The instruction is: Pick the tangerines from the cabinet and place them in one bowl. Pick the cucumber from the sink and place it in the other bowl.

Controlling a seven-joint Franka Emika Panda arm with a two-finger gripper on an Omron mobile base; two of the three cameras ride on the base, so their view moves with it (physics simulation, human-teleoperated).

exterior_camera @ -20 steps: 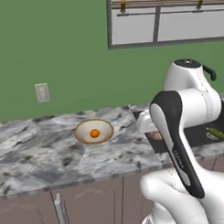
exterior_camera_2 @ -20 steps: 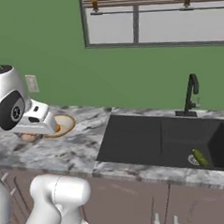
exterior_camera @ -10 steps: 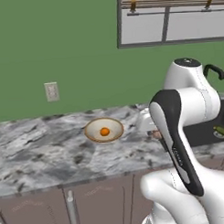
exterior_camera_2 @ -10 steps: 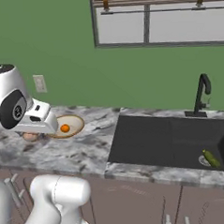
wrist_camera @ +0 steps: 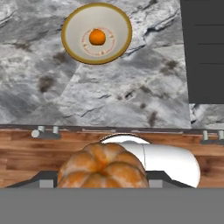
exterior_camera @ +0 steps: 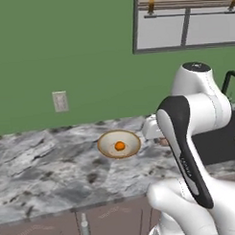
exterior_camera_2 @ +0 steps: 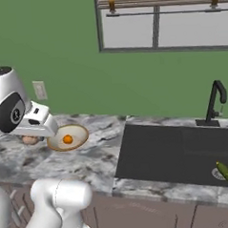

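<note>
The gripper (wrist_camera: 103, 186) is closed around a pale-streaked orange, ribbed tangerine (wrist_camera: 103, 168); it looks light, firm and slightly slippery, best held across its middle. Beyond it, on the grey marbled counter (wrist_camera: 131, 87), the shallow beige bowl (wrist_camera: 72, 43) holds the bright orange tangerine (wrist_camera: 97, 37).

The left base view looks from behind the arm, forward and down at the counter (exterior_camera: 49, 165). The right base view does the same from the other side. Both see one bowl (exterior_camera: 119, 144). The hand view looks down at that bowl from higher up.
</note>
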